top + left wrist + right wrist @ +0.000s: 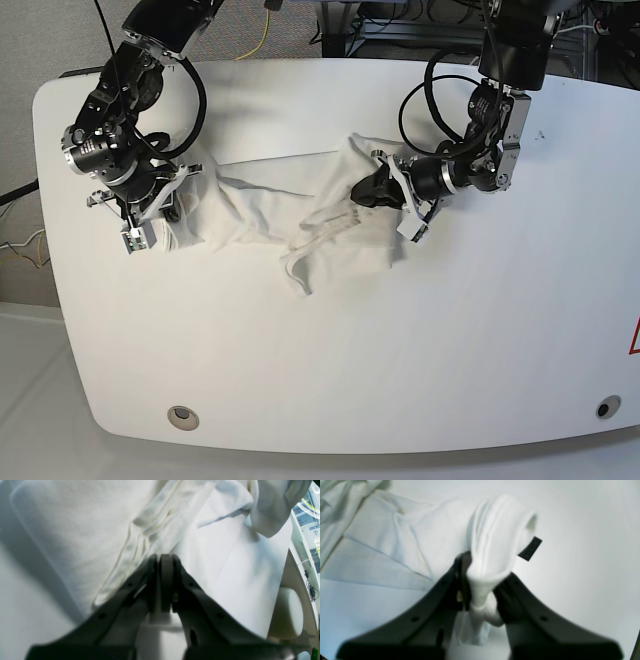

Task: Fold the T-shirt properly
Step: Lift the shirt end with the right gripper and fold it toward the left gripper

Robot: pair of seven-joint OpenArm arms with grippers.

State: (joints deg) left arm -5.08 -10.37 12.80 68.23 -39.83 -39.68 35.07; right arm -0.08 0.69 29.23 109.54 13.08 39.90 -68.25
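Closest to the right wrist camera, the right tool (480, 580) is being shown with its dark jaws pinching a thick bunch of the T-shirt (492, 542). A rolled hem is being squeezed between them, and a small black tag (530, 548) is hanging free beside that roll. In the left wrist view, the left tool (165, 562) is being seen with its jaws pressed together; whether a thin layer of cloth is being caught at the tips cannot be told, because the tips are lying against a stitched seam of the fabric.

In the base view the T-shirt (290, 215) is lying crumpled in a long band across the upper half of the white counter (330, 360), stretched between the two tools. The right tool (150, 215) is holding one end and the left tool (372, 190) is being kept at the other end. Probably the cloth is being held at two far points so that it can be pulled flat before any fold is made; the folding itself is judged to be hardly begun.

Only the base view is giving the whole shape of the garment and both arms. The tag and the grip on the hem are being shown only by the right wrist view.
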